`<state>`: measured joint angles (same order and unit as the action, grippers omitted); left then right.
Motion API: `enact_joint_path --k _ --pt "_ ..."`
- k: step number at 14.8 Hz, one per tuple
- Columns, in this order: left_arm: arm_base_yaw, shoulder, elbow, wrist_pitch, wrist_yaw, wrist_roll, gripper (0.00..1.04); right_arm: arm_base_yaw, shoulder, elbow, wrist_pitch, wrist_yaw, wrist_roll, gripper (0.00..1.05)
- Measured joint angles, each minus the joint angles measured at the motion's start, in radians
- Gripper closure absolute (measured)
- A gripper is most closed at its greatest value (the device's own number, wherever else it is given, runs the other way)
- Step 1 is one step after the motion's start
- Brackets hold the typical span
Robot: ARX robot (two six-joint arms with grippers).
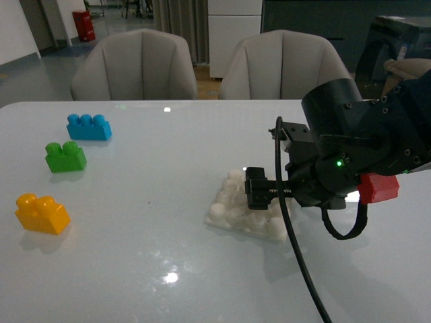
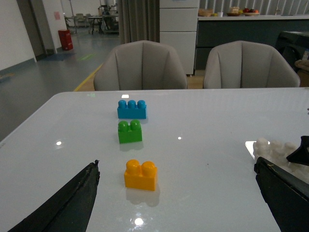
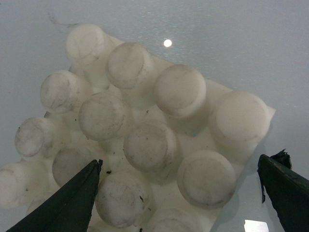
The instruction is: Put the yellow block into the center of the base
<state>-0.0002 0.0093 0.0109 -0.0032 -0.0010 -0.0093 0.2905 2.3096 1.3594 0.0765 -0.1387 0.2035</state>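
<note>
The yellow block (image 1: 42, 213) lies on the white table at the near left, two studs up. In the left wrist view the yellow block (image 2: 140, 175) sits a little ahead of my open left gripper (image 2: 176, 179), nearer its left finger. The white studded base (image 1: 237, 214) lies right of centre. My right gripper (image 1: 257, 190) hovers low over the base, open and empty. Up close, the base (image 3: 145, 140) fills the right wrist view between the spread fingers of my right gripper (image 3: 179, 179). The left arm itself is out of the front view.
A green two-stud brick (image 1: 65, 157) and a blue three-stud brick (image 1: 89, 127) stand behind the yellow one at the left. Two grey chairs (image 1: 135, 66) face the table's far edge. A black cable (image 1: 296, 249) hangs from the right arm toward the front edge.
</note>
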Motion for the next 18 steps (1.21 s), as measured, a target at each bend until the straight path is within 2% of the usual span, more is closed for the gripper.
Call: enact_joint_path --k 5,8,12,15,18 --pt "0.000 0.000 0.000 0.000 0.000 0.000 0.07 0.068 0.031 0.056 -0.011 -0.023 0.018 0.06" --pt "0.000 0.000 0.000 0.000 0.000 0.000 0.07 0.068 0.031 0.054 0.003 -0.024 0.024 0.06" --pt "0.000 0.000 0.000 0.000 0.000 0.000 0.07 0.006 -0.065 -0.042 0.069 -0.064 0.052 0.06" --pt "0.000 0.000 0.000 0.000 0.000 0.000 0.07 -0.068 -0.265 -0.196 0.219 -0.111 0.082 0.06" --pt "0.000 0.000 0.000 0.000 0.000 0.000 0.07 -0.132 -0.447 -0.377 0.335 -0.114 0.073 0.06"
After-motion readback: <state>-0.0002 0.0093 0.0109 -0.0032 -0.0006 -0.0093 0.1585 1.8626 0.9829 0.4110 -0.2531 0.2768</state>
